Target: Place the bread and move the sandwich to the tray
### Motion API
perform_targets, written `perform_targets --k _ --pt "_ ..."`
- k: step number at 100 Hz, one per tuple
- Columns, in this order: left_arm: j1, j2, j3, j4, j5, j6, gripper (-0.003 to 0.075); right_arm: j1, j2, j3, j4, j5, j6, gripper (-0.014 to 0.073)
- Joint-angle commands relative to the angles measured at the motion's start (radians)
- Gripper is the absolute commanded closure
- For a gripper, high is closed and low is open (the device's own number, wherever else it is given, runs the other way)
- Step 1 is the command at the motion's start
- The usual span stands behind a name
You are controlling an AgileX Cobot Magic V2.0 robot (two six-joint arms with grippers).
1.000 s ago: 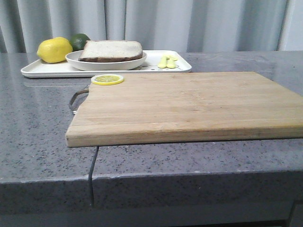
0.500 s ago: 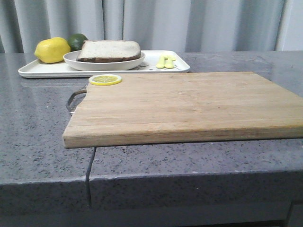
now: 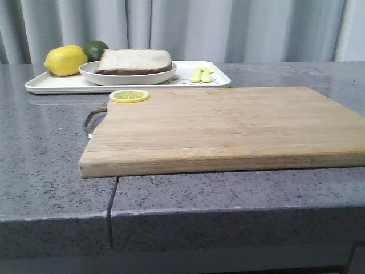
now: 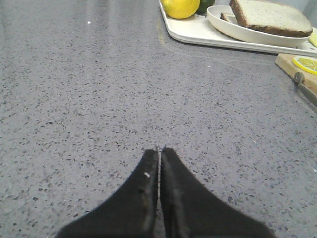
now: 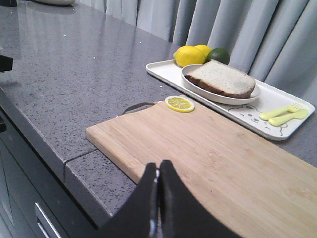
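Note:
The sandwich (image 3: 133, 60), topped by a thick slice of white bread with a dark crust, lies in a shallow round white dish (image 3: 102, 76) on the white tray (image 3: 54, 84) at the back left. The egg is hidden. It also shows in the left wrist view (image 4: 270, 17) and the right wrist view (image 5: 220, 78). My left gripper (image 4: 160, 148) is shut and empty over bare grey counter, well short of the tray (image 4: 198, 34). My right gripper (image 5: 158, 163) is shut and empty above the near edge of the wooden cutting board (image 5: 223, 163). Neither gripper shows in the front view.
A lemon (image 3: 65, 60) and a lime (image 3: 94, 49) sit on the tray's left end, yellow cutlery (image 3: 201, 74) on its right end. A lemon slice (image 3: 129, 96) lies on the cutting board (image 3: 228, 128) by its metal handle (image 3: 91, 118). The counter's front edge (image 3: 171, 214) is near.
The front view shifted slightly left half a second ago and is back where it was. The objects on the counter have not moved.

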Motion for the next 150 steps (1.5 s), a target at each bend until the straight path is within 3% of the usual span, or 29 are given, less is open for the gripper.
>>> perform_targets --k 1,61,79,91,120,136,150 --pt "-0.007 -0.029 0.015 -0.001 -0.046 -0.010 0.0740 -0.007 0.008 -0.026 0.012 -0.059 -0.006 0.0662" --pt "-0.007 -0.029 0.015 -0.001 -0.046 -0.010 0.0740 -0.009 0.009 -0.015 -0.024 -0.076 -0.007 0.0662" --pt "-0.007 -0.029 0.015 -0.001 -0.046 -0.010 0.0740 -0.033 0.009 0.030 -0.058 -0.182 0.010 0.0662" --pt "-0.007 -0.029 0.015 -0.001 -0.046 -0.010 0.0740 -0.126 0.009 0.074 -0.156 -0.201 0.219 0.0662" --pt "-0.007 -0.029 0.015 -0.001 -0.046 -0.010 0.0740 -0.359 -0.110 0.181 -0.591 -0.269 0.773 0.0662" --pt "-0.007 -0.029 0.015 -0.001 -0.046 -0.010 0.0740 -0.511 -0.176 0.274 -0.644 -0.329 0.908 0.0662" --pt "-0.007 -0.029 0.015 -0.001 -0.046 -0.010 0.0740 -0.586 -0.225 0.308 -0.680 -0.291 0.928 0.0662"
